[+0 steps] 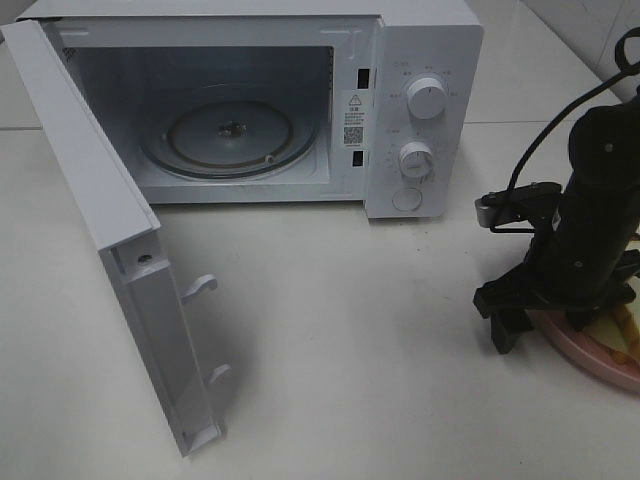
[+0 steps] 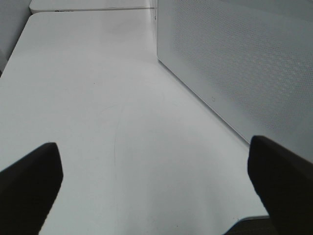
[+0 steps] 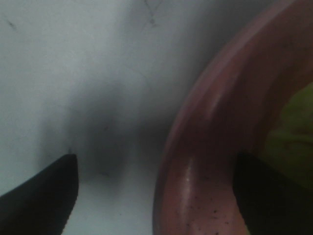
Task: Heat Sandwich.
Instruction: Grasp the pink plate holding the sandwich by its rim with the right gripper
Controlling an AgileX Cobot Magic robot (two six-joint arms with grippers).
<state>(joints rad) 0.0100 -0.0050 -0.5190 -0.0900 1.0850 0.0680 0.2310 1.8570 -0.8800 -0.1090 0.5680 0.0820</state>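
Right hand (image 3: 156, 196), low and downward, fingers (image 3: 39, 196) wide apart astride the rim of the pink plate (image 3: 195, 142).

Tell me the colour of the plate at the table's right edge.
Pink, a dusty rose. The plate shows best in the right wrist view, where its rim fills the frame.

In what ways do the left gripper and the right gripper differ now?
Between its fingers the left gripper has only bare table; the right gripper has the rim of the pink plate. The left gripper is beside the microwave; the right gripper is at the pink plate, away from the microwave. Both have dark fingers, stand open and hold nothing.
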